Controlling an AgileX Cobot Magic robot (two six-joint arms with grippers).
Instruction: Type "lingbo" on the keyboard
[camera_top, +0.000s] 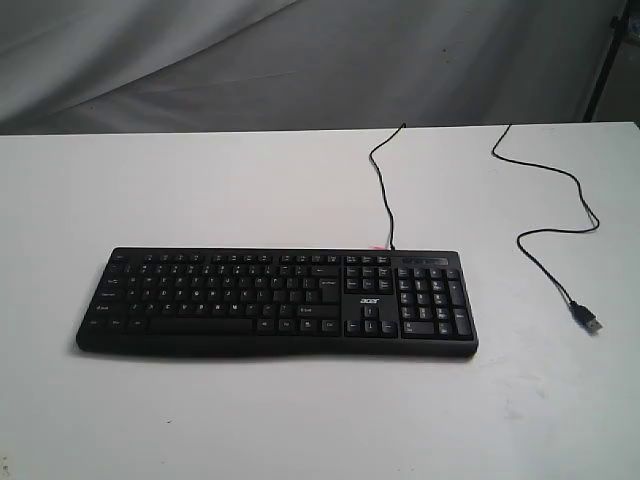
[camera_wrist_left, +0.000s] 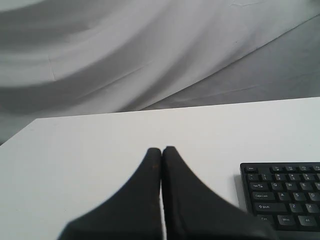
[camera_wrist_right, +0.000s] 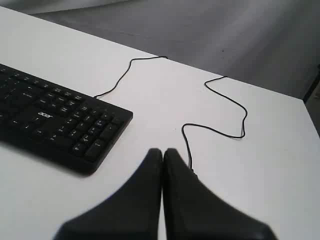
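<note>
Left gripper (camera_wrist_left: 161, 150), jaws together, above table (camera_wrist_left: 75, 160) near end of keyboard (camera_wrist_left: 285, 195).

The exterior camera sits high on the typist's side of the table (camera_top: 300, 420). It looks down and across to the grey cloth (camera_top: 200, 60) behind, far enough back to take in the whole keyboard (camera_top: 275, 300) and its cable (camera_top: 385, 190). Each wrist camera rides close behind its gripper, looking out along the fingers. Beside the left gripper (camera_wrist_left: 161, 150) lies the keyboard's Shift-and-Ctrl corner, and beside the right gripper (camera_wrist_right: 162, 151) its number-pad end, with cable beyond the fingertips; the exterior view shares both ends
</note>
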